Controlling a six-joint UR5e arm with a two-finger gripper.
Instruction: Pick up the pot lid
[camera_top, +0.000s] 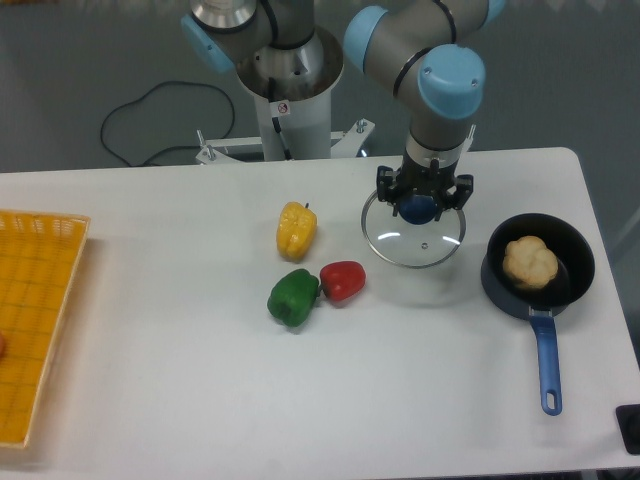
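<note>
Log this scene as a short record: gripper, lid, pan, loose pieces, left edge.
gripper: closed on the lid's knob
lid: clear, round, thin rim; the pot lid hangs beneath the gripper
pan: black pan, blue handle toward the picture's bottom, tan lump inside
loose pieces: yellow piece, red piece, green piece, all left of the lid in the picture
left edge: yellow bin, partly cut off

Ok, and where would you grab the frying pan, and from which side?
I'd take the blue handle around its middle, from above, with the pincer closing across its narrow width. It's long, slim and straight, and sticks out from the frying pan, away from the brown food inside.
</note>
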